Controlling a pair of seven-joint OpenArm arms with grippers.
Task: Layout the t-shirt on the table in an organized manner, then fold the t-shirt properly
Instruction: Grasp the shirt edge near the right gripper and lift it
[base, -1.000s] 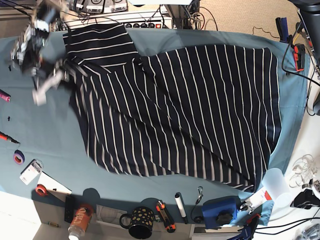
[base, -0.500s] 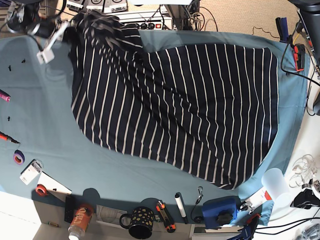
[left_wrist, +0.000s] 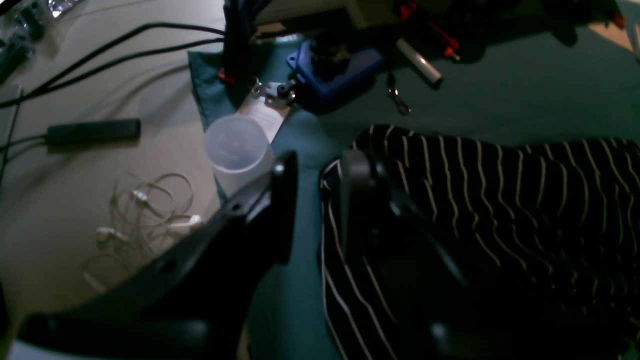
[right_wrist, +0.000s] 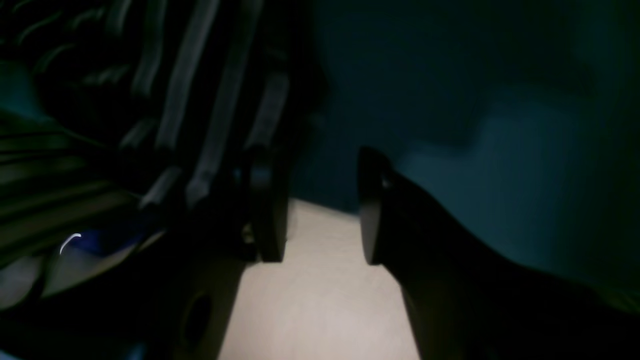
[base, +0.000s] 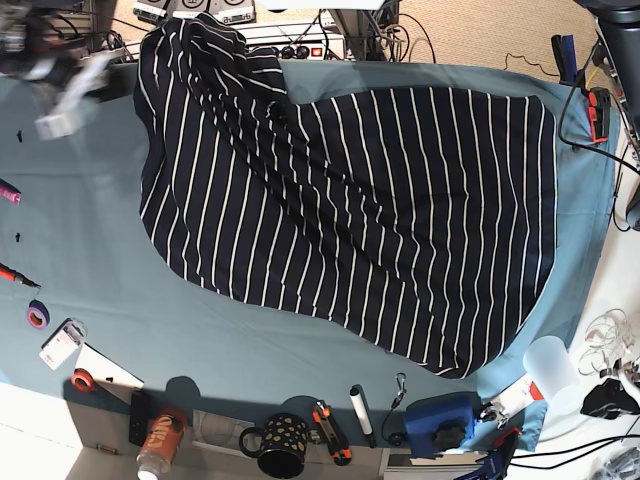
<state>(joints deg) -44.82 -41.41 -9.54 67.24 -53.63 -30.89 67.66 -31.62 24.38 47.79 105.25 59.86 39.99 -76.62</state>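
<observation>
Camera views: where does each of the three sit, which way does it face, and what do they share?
Base: overhead, looking straight down on the table and spread t-shirt; the right hand is blurred at the upper left.
Left wrist: on the left arm, facing past the left hand at the t-shirt's corner by the plastic cup.
Right wrist: on the right arm, dark, its open hand past the table edge.
Shared: striped t-shirt in all; cup in base and left wrist.

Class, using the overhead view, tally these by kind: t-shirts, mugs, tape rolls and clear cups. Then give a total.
t-shirt: 1
mug: 1
tape rolls: 2, purple and red
clear cup: 1
Total: 5
</observation>
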